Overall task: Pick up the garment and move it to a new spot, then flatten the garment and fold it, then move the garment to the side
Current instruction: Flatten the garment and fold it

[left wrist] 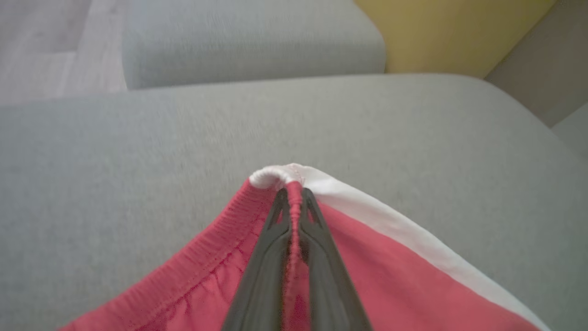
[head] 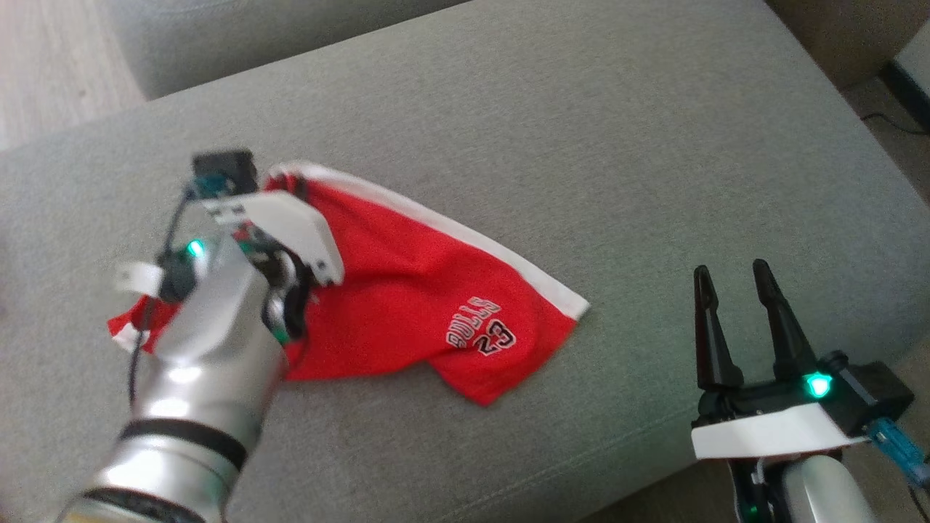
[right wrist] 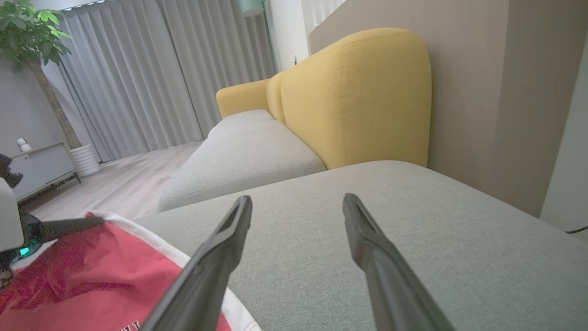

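Lying on the left part of the grey sofa cushion (head: 617,145): a red garment (head: 407,305), crumpled, with a white stripe (head: 465,232) along its far edge and a ribbed red waistband (left wrist: 193,262). Printed near its right end, upright but tilted in the head view: the lettering (head: 483,334) "BULLS 23". Pinched at the far left corner, where waistband meets white stripe, by the left gripper (left wrist: 294,195), its dark fingers (left wrist: 262,271) pressed together on a fold of the elastic, the cloth bunched into a small peak at their tips. Spreading from that corner to the right and nearer, the rest of the cloth, resting on the cushion, with a small red and white flap showing left of the silver forearm (head: 211,341). Well apart to the right, near the cushion's near edge: the right gripper (head: 731,269), fingers spread wide with nothing between them, pointing away over bare grey fabric. Farther off, beyond a seam, a second grey cushion (right wrist: 243,156) with a yellow backrest (right wrist: 358,92) along its right side. To the far left, pale wood floor (head: 51,65); beyond it, in the right wrist view, grey curtains (right wrist: 151,69), a leafy plant (right wrist: 23,32) in a white pot (right wrist: 85,158) and a low cabinet (right wrist: 41,168).
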Controlling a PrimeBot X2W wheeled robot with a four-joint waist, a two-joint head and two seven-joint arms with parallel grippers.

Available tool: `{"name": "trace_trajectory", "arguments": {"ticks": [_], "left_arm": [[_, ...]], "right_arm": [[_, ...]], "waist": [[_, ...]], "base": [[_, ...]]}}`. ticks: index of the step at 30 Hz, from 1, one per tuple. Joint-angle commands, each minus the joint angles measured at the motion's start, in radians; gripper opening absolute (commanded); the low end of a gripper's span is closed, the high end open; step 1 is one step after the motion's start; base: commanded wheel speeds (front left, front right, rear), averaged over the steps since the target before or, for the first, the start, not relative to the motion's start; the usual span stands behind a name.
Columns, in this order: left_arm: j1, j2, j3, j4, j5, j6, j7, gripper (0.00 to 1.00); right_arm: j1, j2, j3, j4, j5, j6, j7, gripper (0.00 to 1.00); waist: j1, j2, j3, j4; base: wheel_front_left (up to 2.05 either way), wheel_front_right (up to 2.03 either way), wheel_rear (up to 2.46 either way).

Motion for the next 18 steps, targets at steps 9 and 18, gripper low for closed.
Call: {"name": "trace_trajectory", "arguments": {"ticks": [9, 18], "left_arm": [[-0.271, 0.106, 0.071, -0.046, 0.009, -0.043, -0.139, 0.00], [-0.379, 0.116, 0.052, -0.203, 0.051, -0.196, -0.214, 0.00]], "right_arm": [[-0.025, -0.007, 0.030, -0.022, 0.006, 0.008, -0.006, 1.00], [-0.004, -0.007, 0.013, -0.028, 0.012, 0.008, -0.006, 1.00]], "waist": [[0.0000, 0.0000, -0.033, -0.063], [0.0000, 0.0000, -0.039, -0.068]], "base": [[0.00, 0.00, 0.00], [0.00, 0.00, 0.00]]}}
